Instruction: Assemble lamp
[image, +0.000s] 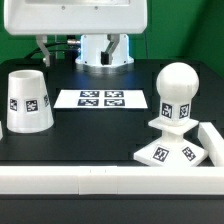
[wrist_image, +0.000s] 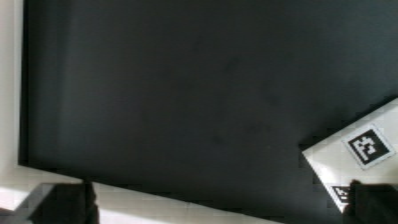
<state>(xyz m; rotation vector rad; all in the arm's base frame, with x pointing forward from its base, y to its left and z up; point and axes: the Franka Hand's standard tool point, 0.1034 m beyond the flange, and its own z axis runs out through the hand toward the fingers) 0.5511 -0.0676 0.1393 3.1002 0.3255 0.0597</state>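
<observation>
In the exterior view the ball-shaped bulb (image: 178, 92) stands upright on the flat square base (image: 168, 153) at the right, near the front rail. The tapered shade (image: 25, 101) stands apart at the left, wide end down. All three carry black-and-white tags. My gripper (wrist_image: 215, 205) shows in the exterior view and in the wrist view, where its two dark fingertips (wrist_image: 63, 205) stand far apart over the black table with nothing between them. A white tagged piece (wrist_image: 365, 148) shows at the edge of the wrist view; I cannot tell which part it is.
The marker board (image: 101, 98) lies flat in the middle of the black table. A white rail (image: 70, 180) runs along the front and turns up at the right corner (image: 211, 142). The arm's pedestal (image: 103, 50) stands at the back.
</observation>
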